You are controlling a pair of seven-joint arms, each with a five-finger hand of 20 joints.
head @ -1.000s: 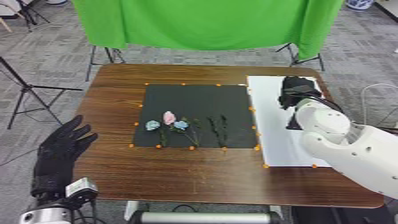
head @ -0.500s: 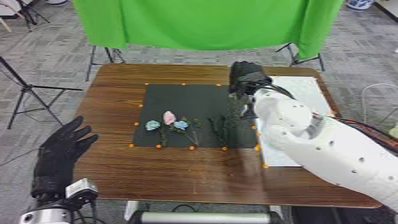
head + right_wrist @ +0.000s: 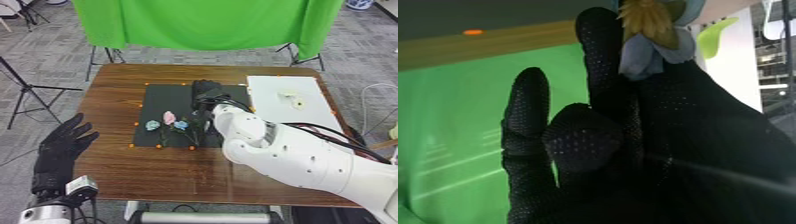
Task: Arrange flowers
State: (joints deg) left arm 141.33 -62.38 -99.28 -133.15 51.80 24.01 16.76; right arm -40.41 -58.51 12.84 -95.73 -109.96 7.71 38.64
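Above the black mat point(image 3: 167, 96): one right hand point(image 3: 206, 90), finger and thumb pinched on one blue-grey flower point(image 3: 656, 30). Good placing calls for slow descent clear of the pink bloom point(image 3: 169, 117), light pressure, release once the stem rests.

The head camera is mounted above the near side of the table point(image 3: 187, 177). It faces forward and down, at a moderate distance, and covers the whole tabletop, the floor point(image 3: 53, 57) around it and the green cloth point(image 3: 209, 25) beyond the far edge. The right wrist camera is mounted on the right arm point(image 3: 306, 157). It looks along the right hand point(image 3: 206, 90) at very close range and past the fingers point(image 3: 527, 97) to the cloth. Both views share the right hand point(image 3: 580, 142), part of the tabletop, an orange marker point(image 3: 473, 32) and part of the cloth.
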